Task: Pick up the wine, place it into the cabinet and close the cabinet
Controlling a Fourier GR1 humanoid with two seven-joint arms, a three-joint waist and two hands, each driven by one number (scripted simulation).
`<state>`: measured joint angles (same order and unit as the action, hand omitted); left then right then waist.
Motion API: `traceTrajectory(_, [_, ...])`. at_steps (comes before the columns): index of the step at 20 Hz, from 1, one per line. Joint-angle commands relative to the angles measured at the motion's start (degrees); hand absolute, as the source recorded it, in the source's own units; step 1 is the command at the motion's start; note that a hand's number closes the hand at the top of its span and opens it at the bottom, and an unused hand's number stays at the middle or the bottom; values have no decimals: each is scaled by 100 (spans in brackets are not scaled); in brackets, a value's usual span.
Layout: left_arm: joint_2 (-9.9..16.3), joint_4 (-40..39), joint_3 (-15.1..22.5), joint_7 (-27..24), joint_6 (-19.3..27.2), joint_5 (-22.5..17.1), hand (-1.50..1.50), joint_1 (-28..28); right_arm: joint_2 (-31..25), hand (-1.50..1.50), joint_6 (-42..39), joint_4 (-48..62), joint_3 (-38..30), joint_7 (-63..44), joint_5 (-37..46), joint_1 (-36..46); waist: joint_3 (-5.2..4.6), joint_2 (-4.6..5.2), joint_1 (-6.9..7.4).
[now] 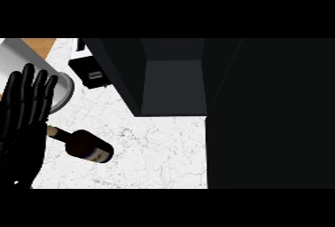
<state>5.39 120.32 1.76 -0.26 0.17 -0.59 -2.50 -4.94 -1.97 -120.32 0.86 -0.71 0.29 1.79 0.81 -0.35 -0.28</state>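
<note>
- I am seeing only the left hand [25,111], standing at the view's left edge with its fingers straight and up, holding nothing; I judge it to be reaching for the bottle, not resting.
- The right hand is not showing anywhere, so I am reporting nothing of its fingers.
- The wine bottle [83,145] is standing upright on the white marbled counter [160,150], just beside the left hand and in front of the cabinet [171,84].
- Seen from above, its long axis is running diagonally in the view: the neck is pointing up-left toward the hand, the base down-right.
- The cabinet is standing open, its dark interior facing the bottle, presumably to receive it.
- A small black box [90,72] is sitting near the cabinet's left wall.
- I am judging the pick-up as not yet done.
</note>
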Motion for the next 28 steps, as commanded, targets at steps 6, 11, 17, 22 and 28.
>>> traceTrajectory(6, [714, 509, 748, -232, -2018, -1390, -150, 863, 76, -150, -227, -574, 207, 164, -174, -1002, -86, -7, -23])
traceTrajectory(11, [788, 1020, 1003, 897, -2255, -3052, -150, 1790, -160, -150, -744, -1043, 691, -782, -738, -1399, -86, -7, 47])
traceTrajectory(17, [1145, 2326, 799, 1476, -2135, -3720, -150, 2716, -282, -150, -785, -1865, 648, -1330, -995, -1575, -81, 9, 68])
traceTrajectory(22, [849, 2449, 1004, 1672, -1688, -3569, -150, 2412, -199, -150, -399, -2390, 812, -2136, -854, -1237, -83, 12, 59])
traceTrajectory(28, [849, 2779, 1068, 2011, -1371, -3567, -150, 2494, -228, -150, -325, -2403, 688, -2315, -971, -1106, -81, 4, 80])
